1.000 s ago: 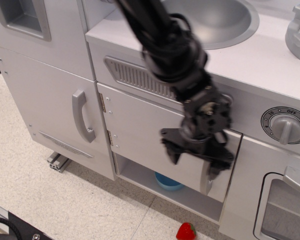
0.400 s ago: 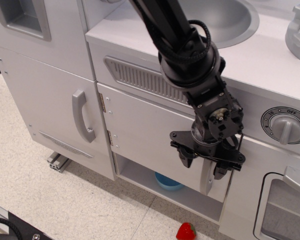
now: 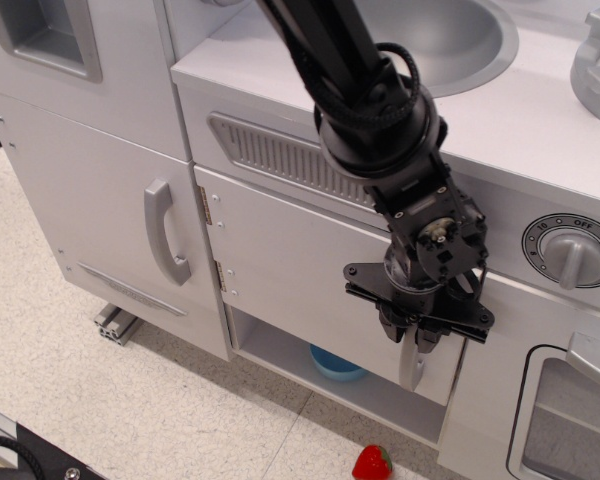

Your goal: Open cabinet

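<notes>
The cabinet is a light grey cupboard under the sink, with a flat wide door [image 3: 295, 265], two small metal hinges [image 3: 206, 206] on its left edge and a grey loop handle [image 3: 412, 368] near its right edge. My black gripper [image 3: 410, 336] points down in front of the door's right side. Its fingers [image 3: 391, 325] are closed in on the top of the handle, whose lower end shows below them. The door sits close to the frame. Below its bottom edge I see the inner shelf [image 3: 280, 352].
A blue bowl [image 3: 335, 362] sits on the shelf. A red toy strawberry [image 3: 372, 463] lies on the floor. A taller grey door with a handle [image 3: 165, 232] is left. A dial knob [image 3: 570, 250], a windowed door [image 3: 570, 420] and the sink [image 3: 430, 40] are nearby.
My gripper moved right to the handle and its fingers, spread apart before, have closed in on the handle. The door has not visibly moved.
</notes>
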You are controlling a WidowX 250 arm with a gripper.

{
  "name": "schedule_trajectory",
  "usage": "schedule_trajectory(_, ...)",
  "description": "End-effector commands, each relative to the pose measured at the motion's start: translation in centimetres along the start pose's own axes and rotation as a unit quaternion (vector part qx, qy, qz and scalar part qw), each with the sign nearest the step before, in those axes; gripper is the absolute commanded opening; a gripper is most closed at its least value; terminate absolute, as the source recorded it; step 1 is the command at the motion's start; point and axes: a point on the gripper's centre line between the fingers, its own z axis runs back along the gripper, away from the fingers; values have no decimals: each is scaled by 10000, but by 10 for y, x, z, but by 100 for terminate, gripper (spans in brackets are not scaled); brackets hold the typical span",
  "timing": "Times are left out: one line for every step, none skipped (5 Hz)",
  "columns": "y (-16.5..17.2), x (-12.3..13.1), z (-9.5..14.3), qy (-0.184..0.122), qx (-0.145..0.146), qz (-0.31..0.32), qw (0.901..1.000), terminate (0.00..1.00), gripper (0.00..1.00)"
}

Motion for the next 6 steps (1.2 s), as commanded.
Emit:
schedule_trajectory(10,-16,26,-72,-167,-277,9995,0,0)
schedule_trajectory(21,-34,40,-70,-256,-521,9983,0,0)
schedule_trajectory(29,-41,60,-181,-97,-678,9975,0,100)
schedule_trajectory(27,-37,89,118,-172,-680,9975,0,100)
schedule_trajectory(22,-20,115,63,-232,-389,9990,0,100)
schedule_trajectory(11,2,121,-44,-341,-176,9993,0,100)
